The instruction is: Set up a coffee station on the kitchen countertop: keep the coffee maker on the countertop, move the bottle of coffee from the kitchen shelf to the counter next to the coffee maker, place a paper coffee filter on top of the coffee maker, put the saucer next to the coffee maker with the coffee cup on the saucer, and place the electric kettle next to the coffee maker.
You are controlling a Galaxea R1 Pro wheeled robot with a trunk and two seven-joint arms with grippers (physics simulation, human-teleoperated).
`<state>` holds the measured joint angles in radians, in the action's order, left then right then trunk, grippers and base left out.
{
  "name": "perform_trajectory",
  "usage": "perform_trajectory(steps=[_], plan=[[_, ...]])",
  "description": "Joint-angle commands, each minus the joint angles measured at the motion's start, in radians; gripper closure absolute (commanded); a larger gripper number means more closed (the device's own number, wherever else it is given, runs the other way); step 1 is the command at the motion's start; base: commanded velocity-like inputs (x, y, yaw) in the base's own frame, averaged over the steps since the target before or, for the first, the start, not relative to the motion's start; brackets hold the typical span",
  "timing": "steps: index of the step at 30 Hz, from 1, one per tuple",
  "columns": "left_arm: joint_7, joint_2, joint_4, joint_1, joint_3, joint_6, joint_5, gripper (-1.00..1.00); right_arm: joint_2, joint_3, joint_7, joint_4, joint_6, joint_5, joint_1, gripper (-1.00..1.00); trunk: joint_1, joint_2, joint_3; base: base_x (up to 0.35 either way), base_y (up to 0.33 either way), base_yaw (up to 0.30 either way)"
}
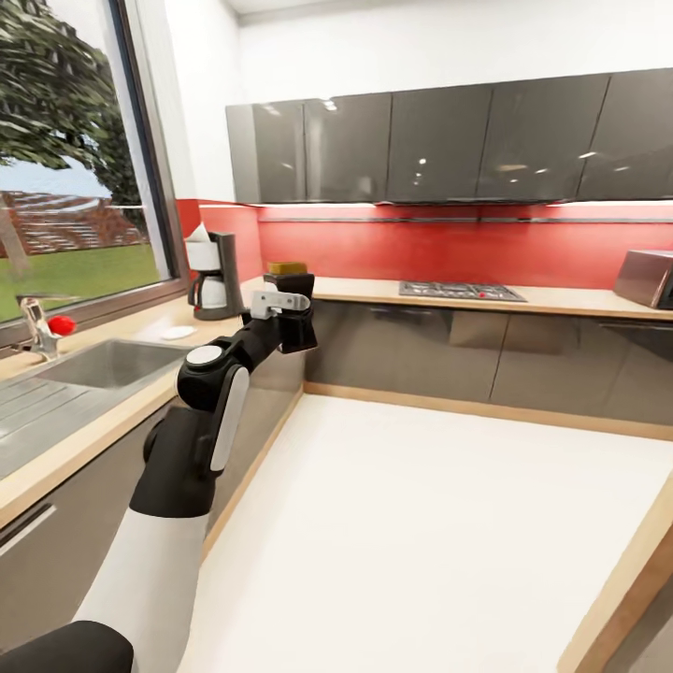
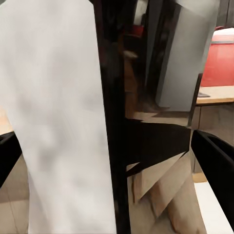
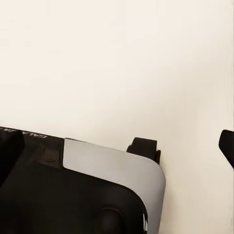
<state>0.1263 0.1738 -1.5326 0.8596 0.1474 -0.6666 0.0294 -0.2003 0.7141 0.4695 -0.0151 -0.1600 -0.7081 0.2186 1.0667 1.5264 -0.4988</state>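
The desk (image 1: 112, 411) runs along the window wall and turns the corner at 11 o'clock, where the coffee maker (image 1: 215, 276) stands upright with something white and papery on top. The step in hand looks like carrying the bottle of coffee (image 1: 286, 268) to it. The left pincer (image 1: 292, 297) is clamped on the bottle, held in the air off the desk's edge. The bottle's long axis is near vertical, gold cap up; the left wrist view shows its pale label. The saucer (image 1: 176, 332) lies at 7 o'clock of the coffee maker. Next, the bottle probably needs setting upright toward 10 o'clock, beside the machine. Whether the right pincer is open or closed I cannot tell.
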Motion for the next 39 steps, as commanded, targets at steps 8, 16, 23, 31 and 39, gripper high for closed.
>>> perform_trajectory(steps=[8, 16, 23, 31, 39], plan=[[0.006, 0.001, 0.0, 0.001, -0.002, -0.005, 0.003, 1.0, -0.001, 0.008, 0.001, -0.002, -0.004, -0.01, 0.001, -1.0, 0.0, 0.001, -0.001, 0.3, -0.171, 0.0], [0.006, 0.001, 0.0, 0.001, -0.002, -0.007, 0.003, 1.0, -0.001, 0.008, 0.001, -0.002, -0.004, -0.01, 0.001, -1.0, 0.0, 0.001, -0.001, 0.316, -0.091, 0.0], [0.006, 0.001, 0.001, 0.001, -0.003, -0.007, 0.003, 1.0, -0.001, 0.008, 0.001, -0.002, -0.004, -0.01, 0.001, -1.0, 0.0, 0.001, -0.001, 0.325, -0.01, 0.0], [0.006, 0.001, 0.003, -0.005, -0.003, -0.007, 0.003, 1.0, -0.001, 0.008, 0.001, -0.002, -0.004, -0.01, 0.001, -1.0, 0.0, 0.001, -0.001, 0.326, -0.006, 0.0], [0.006, 0.001, 0.004, -0.01, -0.003, -0.007, 0.003, 1.0, -0.001, 0.008, 0.001, -0.002, -0.004, -0.009, 0.001, -1.0, 0.0, 0.001, -0.001, 0.326, -0.07, 0.0]])
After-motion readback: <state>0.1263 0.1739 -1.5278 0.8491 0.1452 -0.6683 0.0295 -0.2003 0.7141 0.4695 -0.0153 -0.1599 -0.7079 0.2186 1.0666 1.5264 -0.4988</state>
